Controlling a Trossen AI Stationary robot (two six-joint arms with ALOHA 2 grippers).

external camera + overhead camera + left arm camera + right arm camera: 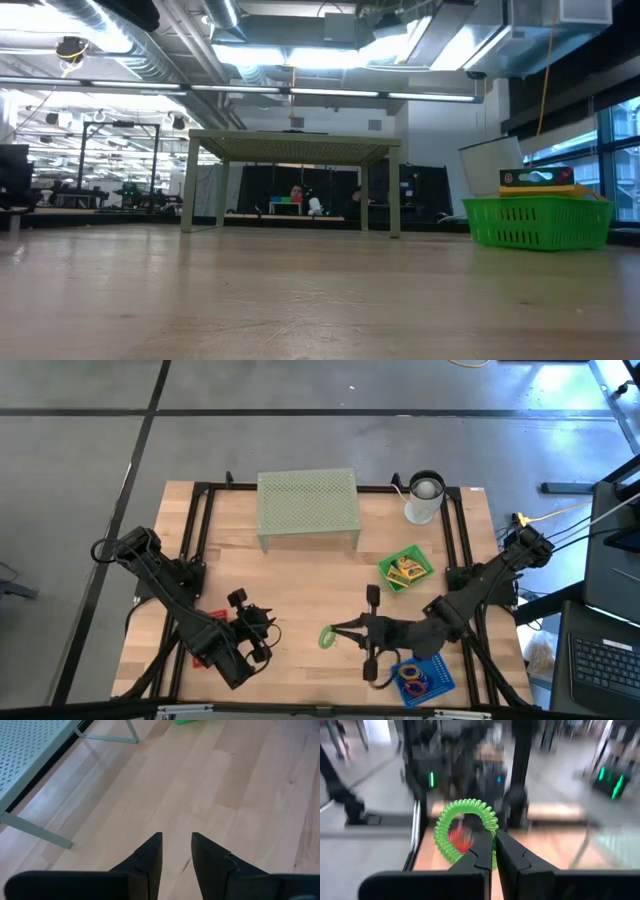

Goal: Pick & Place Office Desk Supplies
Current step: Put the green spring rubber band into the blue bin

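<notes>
The right gripper (333,635) is pinched shut on a green coiled ring (326,637), holding it over the bare middle of the tabletop (300,585), near its front. In the right wrist view the ring (465,831) stands up from between the closed fingers, clear of the wood.

By the look of it the sorting is partly done. The blue tray (427,678) at the front right already holds several rings (red and orange ones show among them), and the green tray (405,568) farther back on the right carries the little yellow boxes. A red tray (213,637) sits at the front left, mostly hidden under the left arm, so its contents cannot be made out. The green ring is the one item plainly in transit; its intended tray cannot be told.

The left gripper (262,632) waits by the red tray with its fingers (150,857) parted and nothing between them.

Room is generous: the centre of the tabletop lies open between the two arms. The pale green mesh riser (308,508) and a white cup (424,498) crowd only the back edge, and the black frame rails run along both sides.
</notes>
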